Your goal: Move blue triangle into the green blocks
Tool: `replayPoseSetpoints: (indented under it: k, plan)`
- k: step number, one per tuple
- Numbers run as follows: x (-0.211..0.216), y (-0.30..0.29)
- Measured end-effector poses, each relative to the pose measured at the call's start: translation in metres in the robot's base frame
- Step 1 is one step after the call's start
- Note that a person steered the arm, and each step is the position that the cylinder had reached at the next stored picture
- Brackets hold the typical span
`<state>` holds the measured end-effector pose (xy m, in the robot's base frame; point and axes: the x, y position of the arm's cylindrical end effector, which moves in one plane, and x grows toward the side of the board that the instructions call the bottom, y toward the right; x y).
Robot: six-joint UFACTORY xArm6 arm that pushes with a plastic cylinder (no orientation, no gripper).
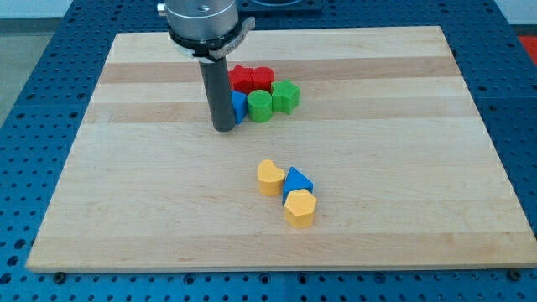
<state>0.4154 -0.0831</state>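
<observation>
A blue triangle [297, 181] lies below the board's centre, wedged between two yellow blocks. The green blocks sit near the view's top middle: a green cylinder [260, 106] and a green star-like block [286, 96], touching each other. Another blue block [240, 106], partly hidden by the rod so its shape is unclear, touches the green cylinder's left side. My tip [223, 128] rests on the board right against that blue block's left side, well above and left of the blue triangle.
Two red blocks [242, 78] [263, 79] sit just above the green and blue cluster. A yellow heart-like block [269, 178] lies left of the blue triangle, and a yellow hexagonal block [299, 207] lies below it. The wooden board [126, 210] ends on a blue perforated table.
</observation>
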Motion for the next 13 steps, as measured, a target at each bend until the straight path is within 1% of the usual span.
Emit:
replayPoseSetpoints:
  k: [1,3,4,6,7,8,9,10,11,12,13]
  plan:
    - [-0.009,0.000]
    - [-0.011,0.000]
    - [0.010,0.000]
    - [0.126,0.000]
    - [0.157,0.009]
    - [0.186,0.052]
    - [0.203,0.089]
    - [0.204,0.145]
    - [0.203,0.149]
    - [0.188,0.132]
    - [0.185,0.132]
